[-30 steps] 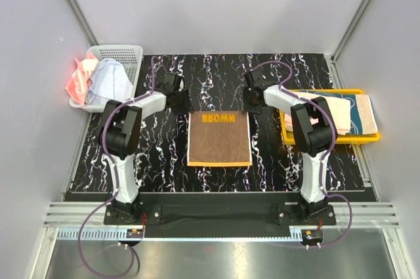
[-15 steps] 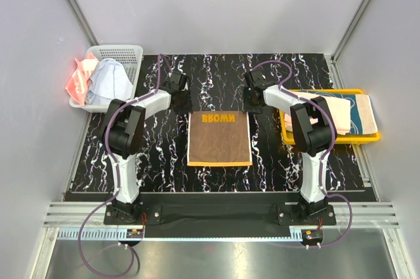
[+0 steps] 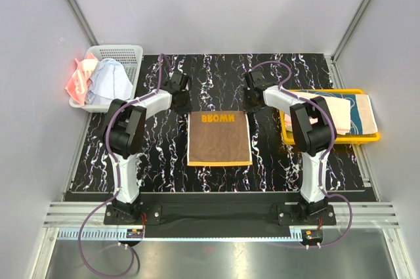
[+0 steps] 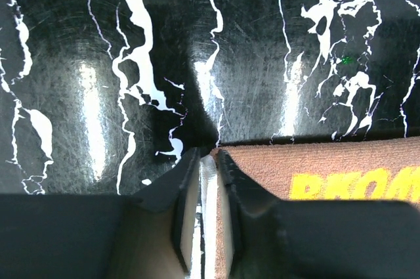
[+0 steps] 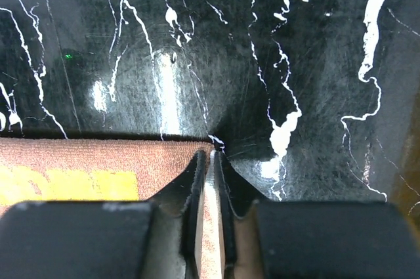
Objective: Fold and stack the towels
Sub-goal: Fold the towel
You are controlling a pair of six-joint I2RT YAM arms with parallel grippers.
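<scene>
While the brown orange-trimmed towel [image 3: 219,140] runs lengthwise toward the counter's [image 3: 164,157] near edge, left pincer [image 4: 209,153] and right pincer [image 5: 209,154] pinch its far corners — one each.

The black two-finger tool [image 5: 210,161] pinches a corner of the brown terry towel with yellow lettering [image 5: 85,161], which lies flat on the black, white-veined surface [image 5: 295,42].

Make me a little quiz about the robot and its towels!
1. Which corners of the brown towel do the left pincer and right pincer pinch? A near, B far, C none.
2. True or false: the white basket holds crumpled towels.
3. Fill in: folded towels lie on the yellow ____.
Key: 1 B; 2 true; 3 tray.
</scene>
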